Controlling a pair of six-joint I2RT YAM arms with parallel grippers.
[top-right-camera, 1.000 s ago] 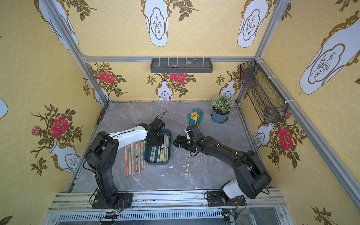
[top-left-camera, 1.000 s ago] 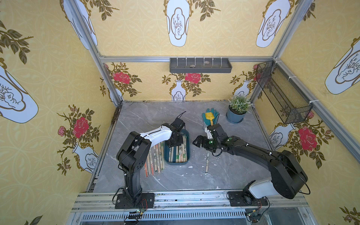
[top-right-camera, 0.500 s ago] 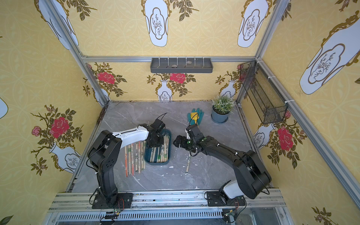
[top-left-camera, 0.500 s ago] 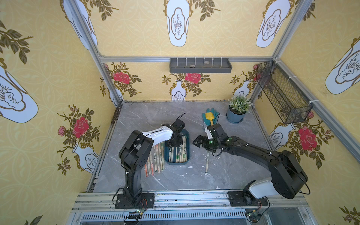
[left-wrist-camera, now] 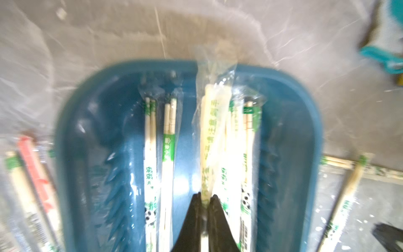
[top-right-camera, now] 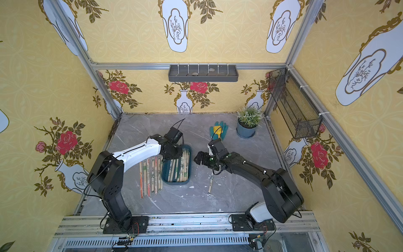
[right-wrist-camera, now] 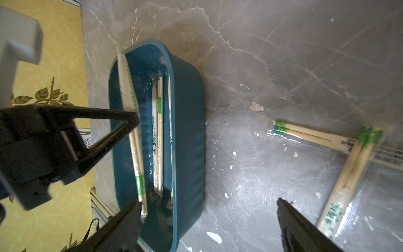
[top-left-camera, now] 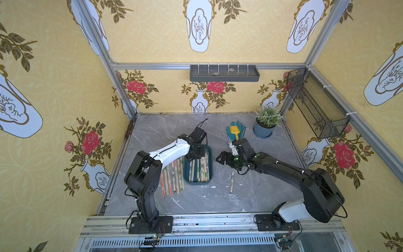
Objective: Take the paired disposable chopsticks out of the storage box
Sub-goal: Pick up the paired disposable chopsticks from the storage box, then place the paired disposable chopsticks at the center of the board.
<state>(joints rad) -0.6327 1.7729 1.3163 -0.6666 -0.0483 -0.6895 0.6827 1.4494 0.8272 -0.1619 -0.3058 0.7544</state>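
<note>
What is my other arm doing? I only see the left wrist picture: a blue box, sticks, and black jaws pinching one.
Observer: Your right arm hangs beside the box of chopsticks, its jaws wide open and empty.
Operator: What's that teal thing at the edge of my picture?
Observer: A glove with a yellow toy shovel lying on it.
Operator: Anything else back there?
Observer: A potted plant stands in the far right corner.
</note>
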